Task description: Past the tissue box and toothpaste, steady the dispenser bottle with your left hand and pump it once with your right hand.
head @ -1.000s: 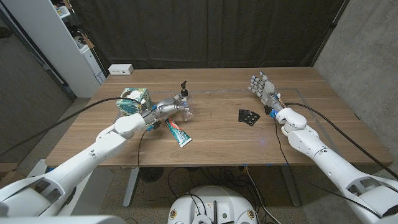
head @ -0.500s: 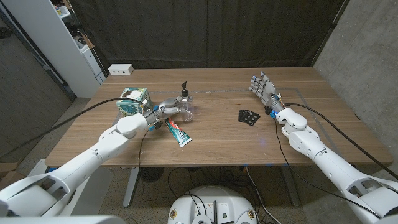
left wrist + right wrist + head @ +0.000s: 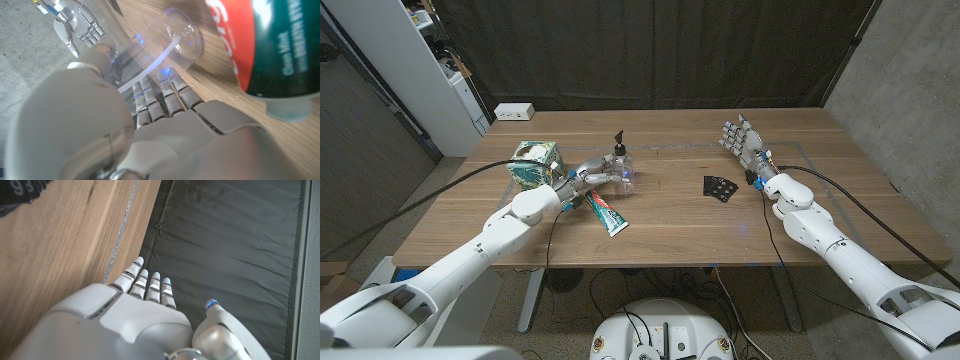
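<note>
The clear dispenser bottle (image 3: 620,172) with a black pump (image 3: 617,135) stands past the green tissue box (image 3: 535,163) and the red-and-green toothpaste tube (image 3: 606,212). My left hand (image 3: 592,174) grips the bottle from its left side, fingers and thumb round the clear body. In the left wrist view the bottle (image 3: 170,47) sits between the thumb and fingers of the left hand (image 3: 150,115), with the toothpaste tube (image 3: 265,45) close beside it. My right hand (image 3: 744,143) stands apart at the far right of the table, fingers spread and holding nothing. It also appears in its own wrist view as the right hand (image 3: 145,310).
A small black object (image 3: 719,188) lies on the wooden table (image 3: 680,225) between the bottle and the right hand. A white power strip (image 3: 514,111) sits at the far left corner. A dark curtain (image 3: 225,235) hangs behind the table's far edge.
My left hand has closed round the bottle and nudged it slightly to the right. The right hand has not moved.
</note>
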Controlling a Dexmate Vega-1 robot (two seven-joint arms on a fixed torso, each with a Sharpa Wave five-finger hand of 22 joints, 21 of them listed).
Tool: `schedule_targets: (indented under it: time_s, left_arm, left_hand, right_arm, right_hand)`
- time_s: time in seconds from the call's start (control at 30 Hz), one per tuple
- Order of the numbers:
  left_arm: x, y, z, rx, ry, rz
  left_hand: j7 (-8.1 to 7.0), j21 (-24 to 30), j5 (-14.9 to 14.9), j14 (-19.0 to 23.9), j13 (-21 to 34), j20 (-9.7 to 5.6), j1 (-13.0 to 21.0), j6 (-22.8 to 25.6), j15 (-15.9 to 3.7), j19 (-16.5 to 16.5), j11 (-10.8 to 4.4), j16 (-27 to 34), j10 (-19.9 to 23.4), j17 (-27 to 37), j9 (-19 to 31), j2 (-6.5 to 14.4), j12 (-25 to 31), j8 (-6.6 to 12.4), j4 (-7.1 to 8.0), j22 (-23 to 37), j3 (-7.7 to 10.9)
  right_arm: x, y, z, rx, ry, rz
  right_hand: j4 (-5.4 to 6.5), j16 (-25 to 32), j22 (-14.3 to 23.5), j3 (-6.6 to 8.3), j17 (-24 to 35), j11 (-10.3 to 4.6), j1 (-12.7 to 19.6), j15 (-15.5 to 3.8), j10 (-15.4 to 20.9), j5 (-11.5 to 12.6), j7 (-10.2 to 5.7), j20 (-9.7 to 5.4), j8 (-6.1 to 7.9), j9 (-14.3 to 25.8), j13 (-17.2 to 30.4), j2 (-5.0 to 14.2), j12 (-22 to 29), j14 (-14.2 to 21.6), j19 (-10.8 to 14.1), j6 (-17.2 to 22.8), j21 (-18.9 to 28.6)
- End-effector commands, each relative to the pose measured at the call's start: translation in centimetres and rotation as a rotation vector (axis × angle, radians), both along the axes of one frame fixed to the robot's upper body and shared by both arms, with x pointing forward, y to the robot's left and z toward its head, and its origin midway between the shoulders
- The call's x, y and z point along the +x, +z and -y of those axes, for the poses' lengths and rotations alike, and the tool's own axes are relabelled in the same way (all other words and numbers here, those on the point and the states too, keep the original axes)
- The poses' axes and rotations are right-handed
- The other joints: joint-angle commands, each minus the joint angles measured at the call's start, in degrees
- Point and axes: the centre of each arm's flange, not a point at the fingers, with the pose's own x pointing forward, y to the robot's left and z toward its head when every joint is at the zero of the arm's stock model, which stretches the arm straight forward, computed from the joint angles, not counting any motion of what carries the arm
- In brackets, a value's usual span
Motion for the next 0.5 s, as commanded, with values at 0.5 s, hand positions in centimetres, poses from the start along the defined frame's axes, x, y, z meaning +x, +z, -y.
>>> schedule_targets:
  time_s: [0.5]
  left_arm:
    - [-1.3,1.9,0.9,0.001,0.008,0.043]
  left_hand:
    - [-0.54,4.65,1.34,2.70,16.42,-3.04,7.69,0.69,-10.99,2.01,-0.53,9.97,1.50,16.70,7.57,3.39,12.80,8.93,0.01,3.55,-10.37]
  right_arm:
    - [-0.8,1.3,0.6,-0.064,0.004,0.035]
  right_hand:
    - [-0.38,0.36,0.25,0.53,-0.23,-0.07,0.13,-0.12,-0.43,0.03,-0.52,-0.22,0.50,0.16,0.05,0.63,0.43,-0.19,-0.31,0.11,0.35]
